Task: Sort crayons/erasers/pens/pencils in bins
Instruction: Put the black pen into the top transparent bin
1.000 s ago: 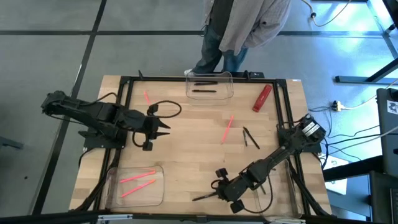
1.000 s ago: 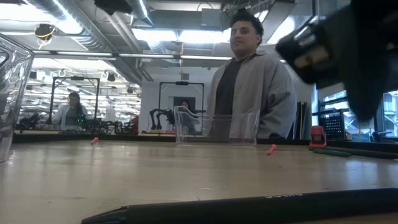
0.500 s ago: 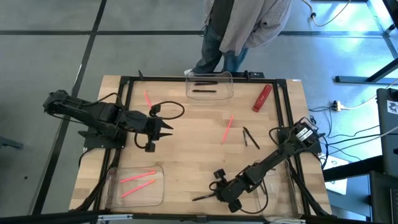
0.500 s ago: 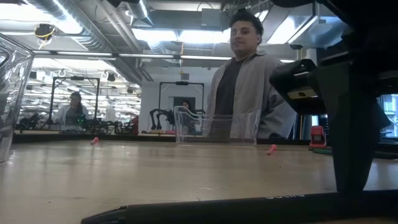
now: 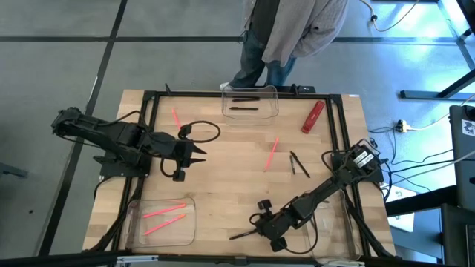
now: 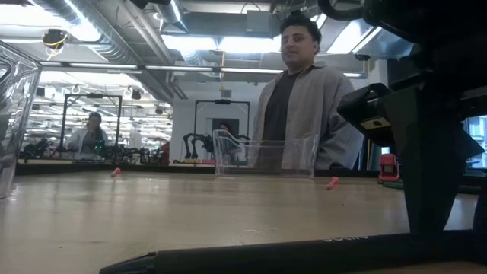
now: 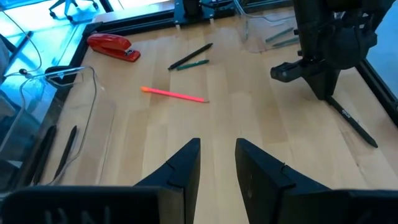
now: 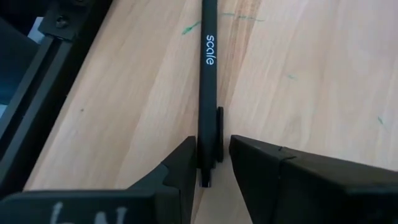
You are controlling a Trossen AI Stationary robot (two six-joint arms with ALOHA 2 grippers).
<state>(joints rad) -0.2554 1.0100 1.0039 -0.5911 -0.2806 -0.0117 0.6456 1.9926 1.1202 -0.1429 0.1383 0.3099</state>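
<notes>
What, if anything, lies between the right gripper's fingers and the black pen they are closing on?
Nothing visible does. The right gripper is down at the table's near edge with the black pen already lying between its open fingers, bare wood on either side.

The one readable text is the word "scale", in pale lowercase letters along the barrel of the black pen [image 8: 208, 81] lying on the table [image 8: 311, 93]. The same print shows on the pen in the low view, too small to read.
</notes>
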